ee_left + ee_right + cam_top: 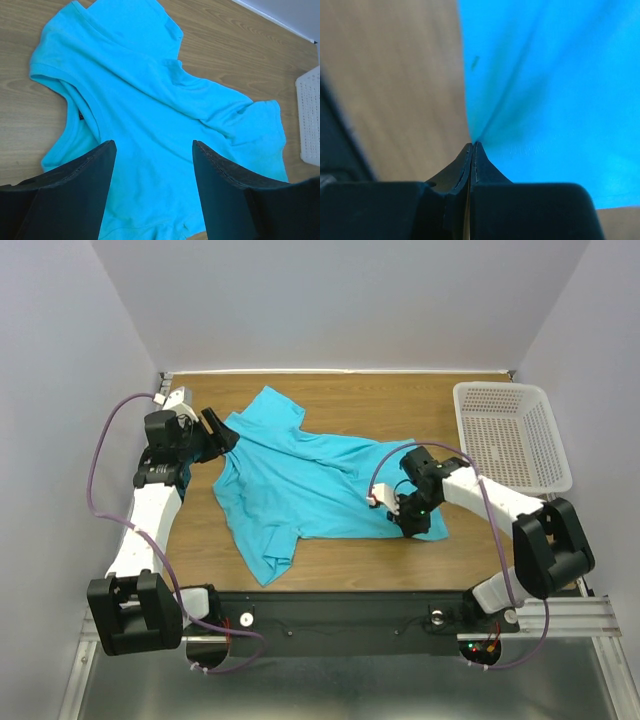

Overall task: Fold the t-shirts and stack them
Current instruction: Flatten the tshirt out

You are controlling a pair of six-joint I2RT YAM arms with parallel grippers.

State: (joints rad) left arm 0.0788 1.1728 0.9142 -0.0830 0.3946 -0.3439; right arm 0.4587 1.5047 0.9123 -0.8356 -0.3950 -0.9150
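I can read no text, brand, number or sign in any of my three views. The only label I can find is the small dark neck label (80, 114) inside the collar of the t-shirt (150, 125). From the left wrist camera it shows as a plain dark patch, too small for me to make out any letters. In the right wrist view a tiny dark mark (475, 61) sits on the blue cloth, blurred, and I cannot tell whether it is print.
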